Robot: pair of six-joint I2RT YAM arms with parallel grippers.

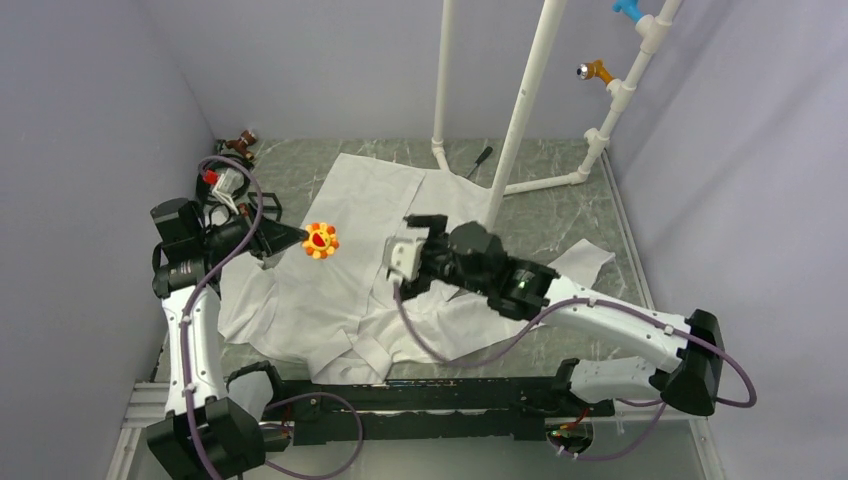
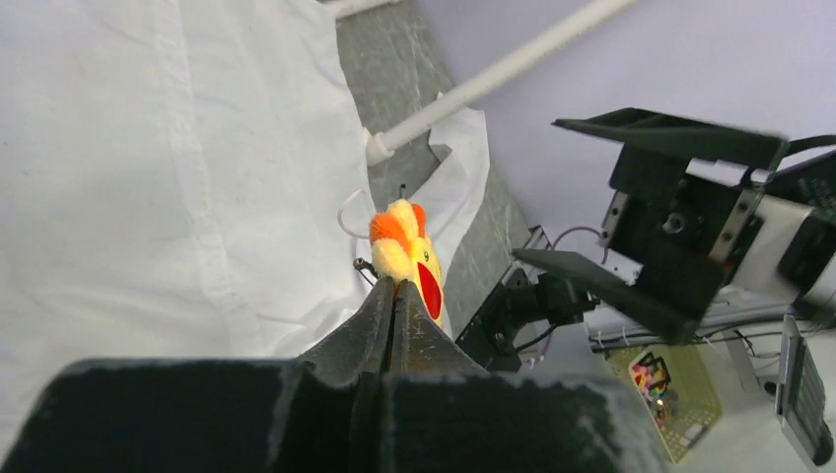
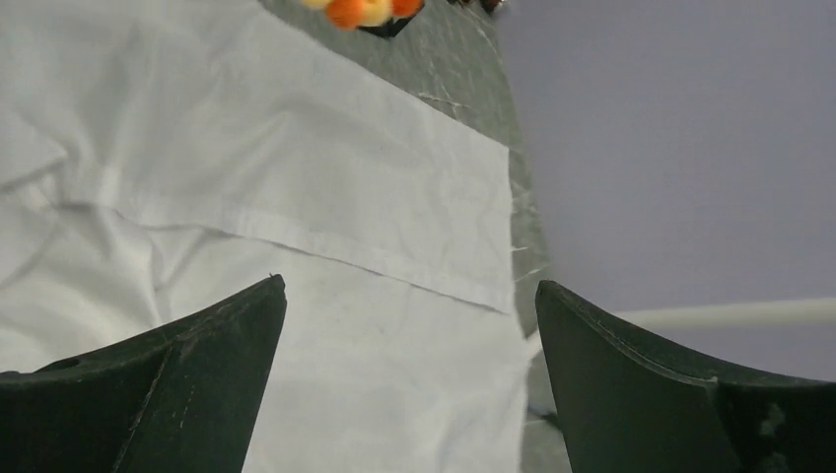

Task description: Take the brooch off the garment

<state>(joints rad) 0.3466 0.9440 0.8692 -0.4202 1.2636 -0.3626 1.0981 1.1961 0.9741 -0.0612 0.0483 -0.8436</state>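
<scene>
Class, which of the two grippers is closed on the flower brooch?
The left gripper: its jaws pinch the orange brooch over the white garment. The right gripper stands wide open, holding nothing.

Your left gripper [image 2: 394, 298] has its black jaws pinched shut on the small orange-and-yellow flower-shaped brooch [image 2: 404, 251] with a red centre; behind it you see the large white wrinkled fabric shirt [image 2: 148, 177]

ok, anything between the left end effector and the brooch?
Nothing visible. The left end effector is shut on the brooch, at its edge, over the garment. The right end effector stands open, off to the side, not between them. The brooch is free of the garment.
</scene>
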